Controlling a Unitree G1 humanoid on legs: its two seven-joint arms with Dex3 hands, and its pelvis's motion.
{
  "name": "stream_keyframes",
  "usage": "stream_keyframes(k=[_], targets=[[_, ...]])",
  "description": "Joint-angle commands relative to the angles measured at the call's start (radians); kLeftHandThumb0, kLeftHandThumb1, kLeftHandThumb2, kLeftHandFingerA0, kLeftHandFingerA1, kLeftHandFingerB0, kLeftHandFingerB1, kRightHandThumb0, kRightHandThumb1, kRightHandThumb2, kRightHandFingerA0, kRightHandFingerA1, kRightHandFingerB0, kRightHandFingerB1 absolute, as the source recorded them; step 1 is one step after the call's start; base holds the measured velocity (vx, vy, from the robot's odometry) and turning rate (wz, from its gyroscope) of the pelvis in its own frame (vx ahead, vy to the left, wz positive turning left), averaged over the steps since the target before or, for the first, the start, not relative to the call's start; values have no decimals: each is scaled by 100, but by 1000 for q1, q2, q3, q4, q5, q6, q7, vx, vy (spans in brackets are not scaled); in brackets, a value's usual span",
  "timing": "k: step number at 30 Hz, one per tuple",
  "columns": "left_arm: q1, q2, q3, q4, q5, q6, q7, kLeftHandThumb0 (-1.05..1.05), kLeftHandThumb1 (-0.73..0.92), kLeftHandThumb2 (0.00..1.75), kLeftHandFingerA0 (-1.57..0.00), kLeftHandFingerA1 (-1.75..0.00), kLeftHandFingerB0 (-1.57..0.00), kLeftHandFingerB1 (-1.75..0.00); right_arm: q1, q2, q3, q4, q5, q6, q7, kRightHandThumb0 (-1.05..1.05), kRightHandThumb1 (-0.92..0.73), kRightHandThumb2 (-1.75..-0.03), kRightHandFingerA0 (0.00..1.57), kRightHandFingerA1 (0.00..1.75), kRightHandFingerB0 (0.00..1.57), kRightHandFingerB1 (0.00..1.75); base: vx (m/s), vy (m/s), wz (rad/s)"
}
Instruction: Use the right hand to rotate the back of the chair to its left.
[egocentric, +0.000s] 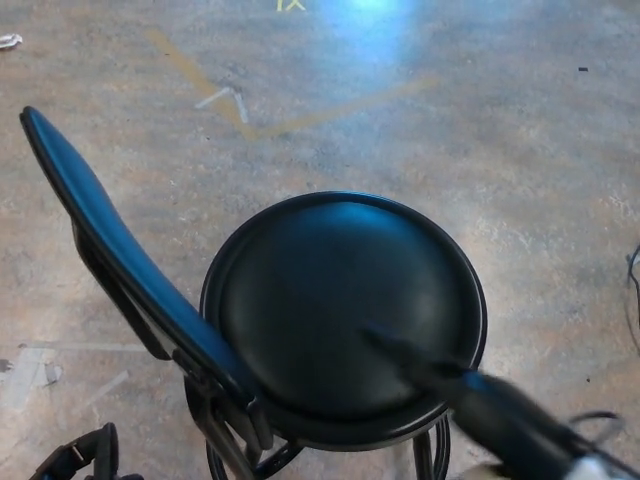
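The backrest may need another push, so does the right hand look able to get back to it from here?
Probably yes: the right hand hangs over the seat, blurred, with nothing between it and the backrest.

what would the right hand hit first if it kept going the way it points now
Probably the chair back. The blurred right hand hangs over the round seat, pointing up-left across it. Its height above the seat is unclear, so it might graze that first.
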Motion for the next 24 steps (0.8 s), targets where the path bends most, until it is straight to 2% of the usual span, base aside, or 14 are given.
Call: stream_keyframes(k=[1,5,7,8,9,12,13,14,15,18,19,20,21,24], targets=[[2,4,-1,6,-13,-1,3,-105,46,76,-51,-148,-57,-136,101,10,-186,250,-11,-184,-346,-84,-52,-93,0,19,0,8,0,0,0],[2,1,-7,6,-6,-3,5,-105,31,102,-48,-150,-50,-147,72,71,-278,559,40,-259,-518,-83,-55,-93,4,30,4,9,0,0,0],[0,-1,-11,5,-2,-7,8,-105,47,72,-49,-152,-55,-141,47,92,-315,691,65,-252,-563,-74,-69,-61,3,29,1,21,0,0,0],[1,-2,-12,5,-1,-9,9,-105,47,72,-49,-152,-55,-141,35,104,-334,748,87,-235,-564,-74,-69,-61,3,29,1,21,0,0,0],[1,-5,-3,5,-11,-7,3,-105,46,75,-53,-150,-55,-138,18,106,-342,823,73,-210,-621,-78,-57,-94,3,34,7,21,0,0,0],[-1,-5,-1,5,-13,-5,0,-105,46,74,-53,-149,-56,-137,-18,112,-358,934,73,-222,-662,-79,-56,-93,2,33,6,22,0,0,0],[0,-4,-4,5,-9,-6,2,-105,28,106,-47,-146,-46,-143,-34,114,-367,988,90,-209,-648,-74,-72,-61,10,33,6,23,0,0,0],[1,-4,-8,6,-4,-7,3,-105,28,106,-47,-146,-46,-143,-56,117,-380,1061,109,-196,-633,-74,-72,-61,10,33,6,23,0,0,0],[-2,-2,-15,6,3,-8,8,-105,48,72,-47,-153,-51,-141,-66,121,-390,1102,123,-195,-623,-81,-58,-95,0,40,12,21,0,0,0],[-1,-2,-18,6,7,-9,10,-105,48,73,-50,-153,-50,-142,-79,141,-423,1169,162,-171,-585,-76,-56,-91,6,42,6,23,0,0,0],[1,-3,-20,6,8,-10,13,-105,47,74,-51,-153,-53,-144,-80,143,-429,1194,164,-179,-584,-77,-67,-65,11,38,10,20,0,0,0],[2,-2,-21,7,10,-10,18,-105,47,74,-51,-153,-53,-144,-82,144,-432,1217,161,-190,-586,-77,-67,-65,11,38,10,20,0,0,0],[5,-2,-19,7,8,-10,18,-105,47,75,-55,-150,-53,-141,-85,147,-441,1233,169,-195,-579,-82,-57,-93,1,43,14,24,0,0,0],[11,-2,-15,8,3,-10,14,-105,46,74,-54,-152,-53,-145,-103,150,-469,1281,185,-219,-563,-79,-57,-94,6,47,0,28,0,0,0]])
